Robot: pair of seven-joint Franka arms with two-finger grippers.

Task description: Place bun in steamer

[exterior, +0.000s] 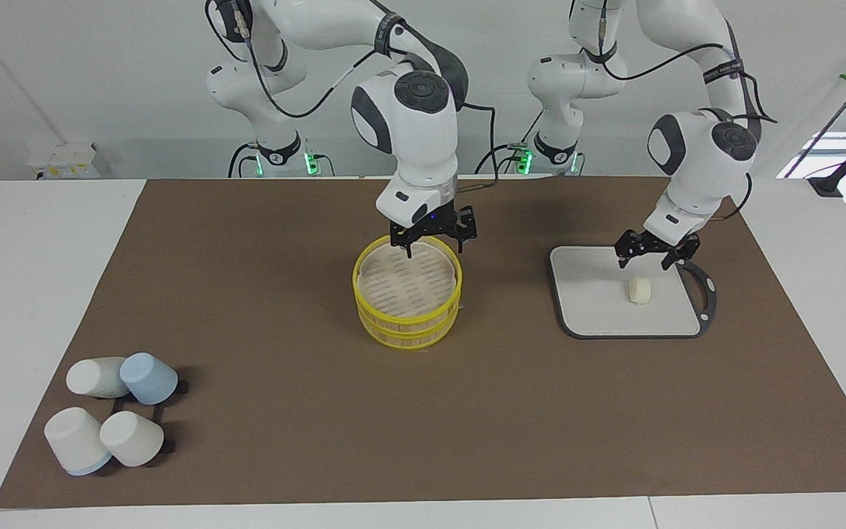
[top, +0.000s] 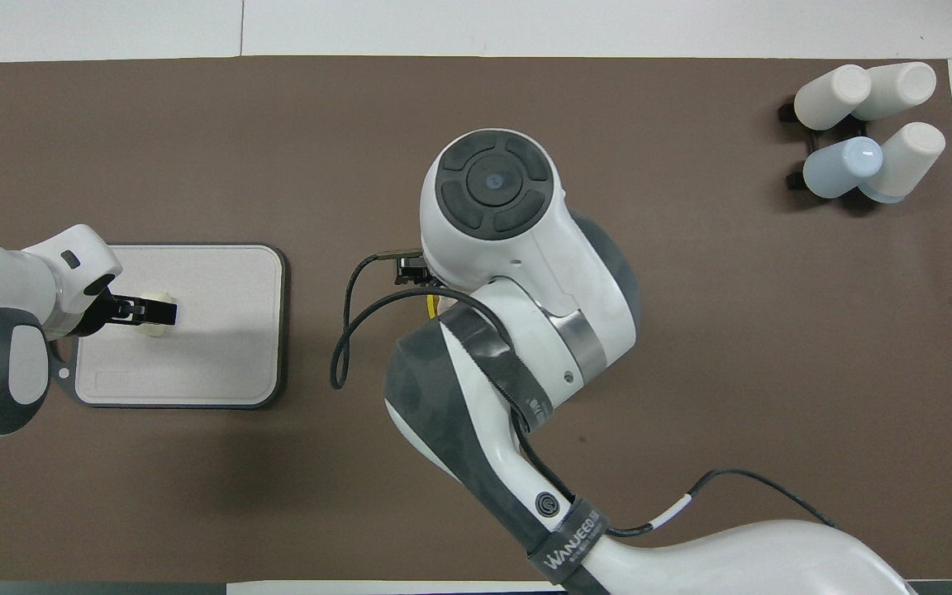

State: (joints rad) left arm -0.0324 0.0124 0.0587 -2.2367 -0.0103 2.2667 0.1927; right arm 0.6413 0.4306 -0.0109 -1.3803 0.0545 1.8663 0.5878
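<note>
approach step: left gripper (exterior: 651,255), fingers apart, hangs over the bun (exterior: 639,289) on the board (exterior: 592,294). right gripper (exterior: 434,237), fingers apart, is over the steamer (exterior: 407,297). next, the lid probably has to come off while the left descends to grasp.

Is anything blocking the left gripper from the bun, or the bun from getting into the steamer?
Nothing lies between the open left gripper and the bun on the grey board. The steamer still wears its lid, which blocks entry; the open right gripper is over it.
</note>
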